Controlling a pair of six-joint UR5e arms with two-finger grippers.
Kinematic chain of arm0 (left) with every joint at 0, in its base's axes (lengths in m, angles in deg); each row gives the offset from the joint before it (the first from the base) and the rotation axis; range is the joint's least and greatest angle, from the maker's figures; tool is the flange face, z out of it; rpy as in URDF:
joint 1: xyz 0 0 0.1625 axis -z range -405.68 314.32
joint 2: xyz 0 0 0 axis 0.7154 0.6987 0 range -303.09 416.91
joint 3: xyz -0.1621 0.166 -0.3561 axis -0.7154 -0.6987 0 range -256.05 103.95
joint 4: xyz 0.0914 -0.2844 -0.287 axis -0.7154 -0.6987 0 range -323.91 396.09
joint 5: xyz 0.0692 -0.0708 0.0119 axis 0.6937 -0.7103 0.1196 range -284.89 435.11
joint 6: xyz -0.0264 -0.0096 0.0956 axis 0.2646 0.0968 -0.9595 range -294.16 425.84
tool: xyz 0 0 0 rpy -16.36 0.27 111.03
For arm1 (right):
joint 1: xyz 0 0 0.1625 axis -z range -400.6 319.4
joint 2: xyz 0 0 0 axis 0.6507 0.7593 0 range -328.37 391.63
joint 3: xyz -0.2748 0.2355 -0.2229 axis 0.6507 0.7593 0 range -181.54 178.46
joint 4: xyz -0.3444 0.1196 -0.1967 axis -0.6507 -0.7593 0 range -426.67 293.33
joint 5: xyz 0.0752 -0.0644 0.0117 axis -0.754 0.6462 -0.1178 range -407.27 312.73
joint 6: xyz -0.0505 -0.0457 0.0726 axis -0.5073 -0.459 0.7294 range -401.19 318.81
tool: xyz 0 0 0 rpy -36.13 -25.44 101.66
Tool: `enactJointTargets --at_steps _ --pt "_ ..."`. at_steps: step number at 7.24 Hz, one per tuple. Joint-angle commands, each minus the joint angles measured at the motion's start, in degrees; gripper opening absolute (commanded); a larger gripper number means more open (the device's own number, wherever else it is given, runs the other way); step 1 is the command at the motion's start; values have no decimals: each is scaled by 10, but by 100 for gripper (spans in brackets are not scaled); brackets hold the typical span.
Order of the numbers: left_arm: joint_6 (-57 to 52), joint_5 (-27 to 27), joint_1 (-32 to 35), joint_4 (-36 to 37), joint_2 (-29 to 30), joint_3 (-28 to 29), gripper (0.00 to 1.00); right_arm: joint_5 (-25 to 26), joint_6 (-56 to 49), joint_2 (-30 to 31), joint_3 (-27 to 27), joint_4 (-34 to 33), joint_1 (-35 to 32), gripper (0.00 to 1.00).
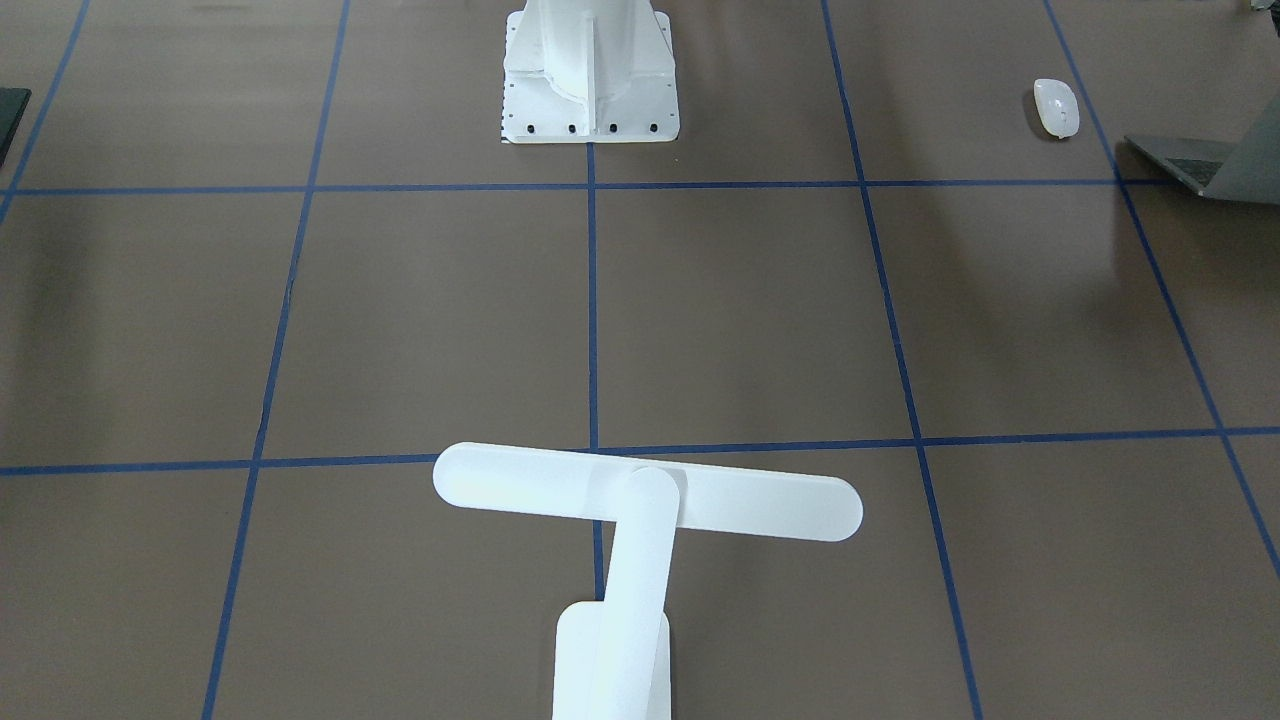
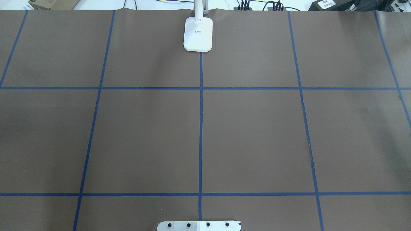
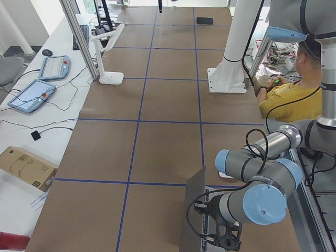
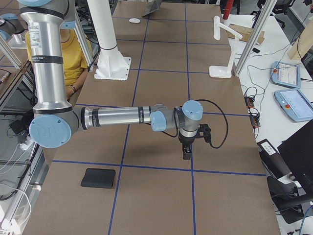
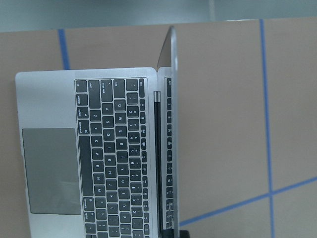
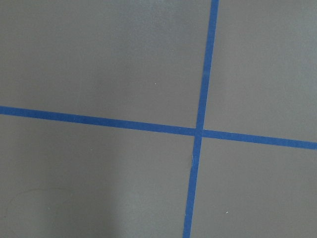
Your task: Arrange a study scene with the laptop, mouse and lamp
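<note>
Reading across the front-facing view, first comes the lamp [image 1: 645, 500], standing on the centre tape line [image 1: 592, 300] at the operators' edge of the table [image 1: 750, 320]. It is white, with a long flat round-ended head on a tubular arm over a small rectangular base. It looks light but top-heavy, so a hold low on the arm seems safest.

Further right, near the robot's edge, lies the mouse [image 1: 1056, 108], a small smooth white oval. It is probably light and slippery, best pinched across its narrow sides.

Just beside it, cut by the view's right border, hangs the laptop [image 1: 1195, 165], open with the lid about upright. It is grey metal with black keys and a grey trackpad. I judge it the heaviest piece, stiff, with a hinge that may not like strain, so the base edge is a kinder hold than the thin lid.

The left tool [image 3: 227, 240] holds the laptop in the air by its lid. A dark bit at the lid's edge in the left wrist view may be a finger, and the tool is clenched. The right tool [image 4: 186, 152] hovers over bare table, well apart from all three, and I cannot tell its state
</note>
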Motion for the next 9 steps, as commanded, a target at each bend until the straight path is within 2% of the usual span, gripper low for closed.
enactJointTargets --at_steps 1,2,5,7,9 --pt "1 -30 -25 -1 46 -1 0 0 1 1 0 0 0 100" --pt "3 -53 -39 0 73 0 0 -1 1 1 0 0 0 100" --pt "110 -56 -128 0 173 0 0 -1 0 1 0 0 0 100" --pt "220 -56 -192 -4 244 0 0 -1 0 1 1 0 0 100" --pt "366 -55 -272 -47 307 1 0 -1 0 1 2 0 3 100"
